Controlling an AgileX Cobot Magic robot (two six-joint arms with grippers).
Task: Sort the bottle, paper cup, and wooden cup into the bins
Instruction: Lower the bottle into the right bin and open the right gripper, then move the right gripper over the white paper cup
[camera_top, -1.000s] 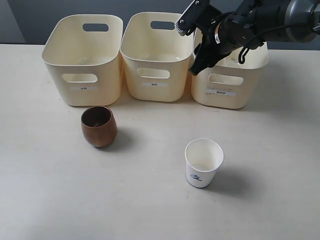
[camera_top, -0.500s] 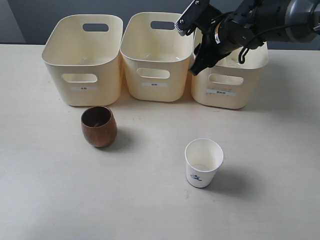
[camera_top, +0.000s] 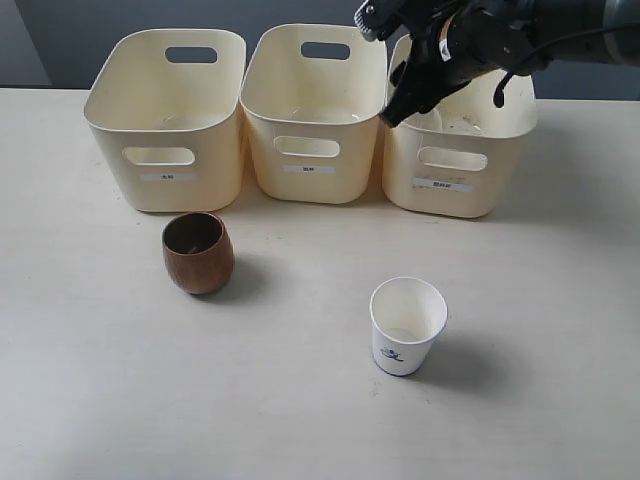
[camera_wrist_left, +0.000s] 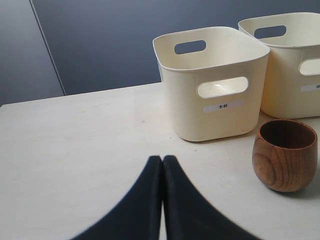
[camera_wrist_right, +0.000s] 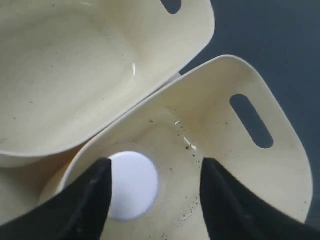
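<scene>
The right claw (camera_wrist_right: 155, 169) hangs open over the right-hand bin (camera_wrist_right: 240, 165), where the white-capped bottle (camera_wrist_right: 131, 185) sits, while the left claw (camera_wrist_left: 163, 162) is closed and the wooden cup (camera_top: 198, 252) and paper cup (camera_top: 407, 325) stand on the surface (camera_top: 300, 410).

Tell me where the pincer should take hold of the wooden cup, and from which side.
Probably the rim, from straight above: the wooden cup stands upright, mouth open, so one finger can drop inside and one outside to pinch the wall. Its rounded belly would likely slip from a side grip.
</scene>
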